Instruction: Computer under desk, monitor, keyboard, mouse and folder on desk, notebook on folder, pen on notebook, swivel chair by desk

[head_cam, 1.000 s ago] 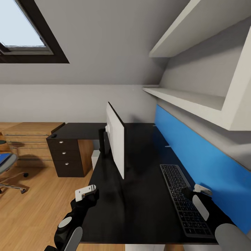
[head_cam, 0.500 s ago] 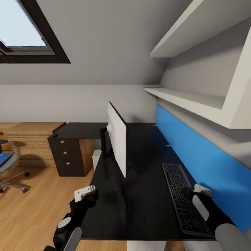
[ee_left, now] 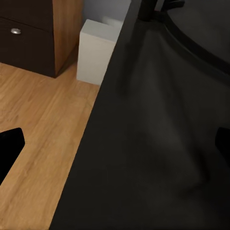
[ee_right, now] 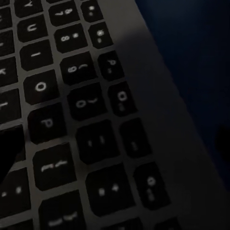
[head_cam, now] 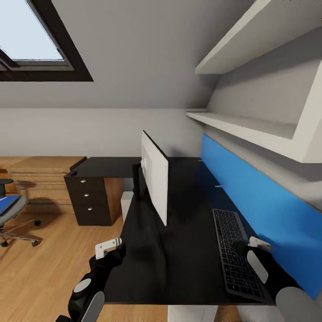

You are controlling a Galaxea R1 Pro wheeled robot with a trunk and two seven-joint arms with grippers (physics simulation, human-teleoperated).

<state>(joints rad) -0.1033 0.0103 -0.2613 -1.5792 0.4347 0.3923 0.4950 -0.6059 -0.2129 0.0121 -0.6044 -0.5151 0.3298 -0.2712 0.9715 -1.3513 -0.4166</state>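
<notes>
The black-topped desk (head_cam: 179, 264) fills the near view. The monitor (head_cam: 154, 183) stands on it edge-on, pale back toward me. The keyboard (head_cam: 235, 255) lies at the right, by the blue wall panel. My right gripper (head_cam: 252, 245) hovers open just above the keyboard's keys (ee_right: 91, 139). My left gripper (head_cam: 110, 249) is open over the desk's left edge (ee_left: 91, 143). The pale computer (head_cam: 127, 203) (ee_left: 98, 52) stands under the desk. At far left the swivel chair (head_cam: 11, 219) carries the blue folder (head_cam: 6, 203). A small dark lump, perhaps the mouse (head_cam: 73, 172), sits on the desk's far corner.
A dark three-drawer unit (head_cam: 91, 201) holds up the desk's far wing, with low wooden shelving (head_cam: 40, 181) behind it. White wall shelves (head_cam: 250, 125) overhang the desk on the right. Open wooden floor (head_cam: 49, 264) lies between me and the chair.
The whole picture has slid slightly to the right, so the camera has moved. Both grippers keep the same pose, and the right one now sits a little nearer the keyboard's left side.
</notes>
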